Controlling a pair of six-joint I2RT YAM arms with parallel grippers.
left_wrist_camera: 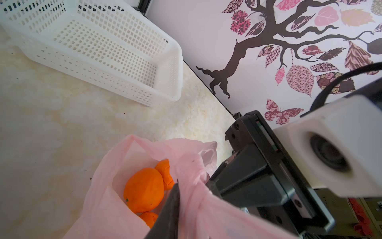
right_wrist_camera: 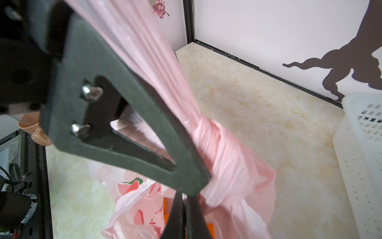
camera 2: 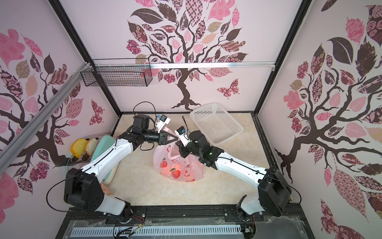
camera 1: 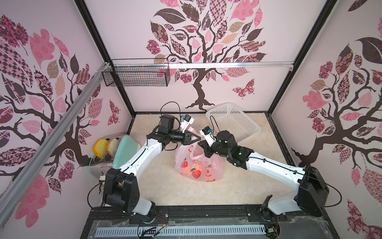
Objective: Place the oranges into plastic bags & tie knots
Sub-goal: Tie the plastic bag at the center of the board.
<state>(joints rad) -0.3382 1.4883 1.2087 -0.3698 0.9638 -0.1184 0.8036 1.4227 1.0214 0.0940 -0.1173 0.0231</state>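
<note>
The bag (camera 1: 198,167) sits in the middle of the table (camera 1: 161,186), near the basket (camera 1: 233,124): thin, see-through pink, red fruit prints, belly bulging. Oranges (left_wrist_camera: 143,190) glow bright inside, three showing in the left wrist view. The neck rises toward the two grippers, which meet just above it. There's the knot (right_wrist_camera: 215,142), a fat pink twist, and from it a pleated strip (right_wrist_camera: 148,51) runs taut and slanted, lengthwise along the left gripper (camera 1: 199,138), whose jaws stand narrow, still closing. The right gripper (camera 1: 201,143) hangs at the neck, jaws closed; whether they pinch any plastic can't be told
</note>
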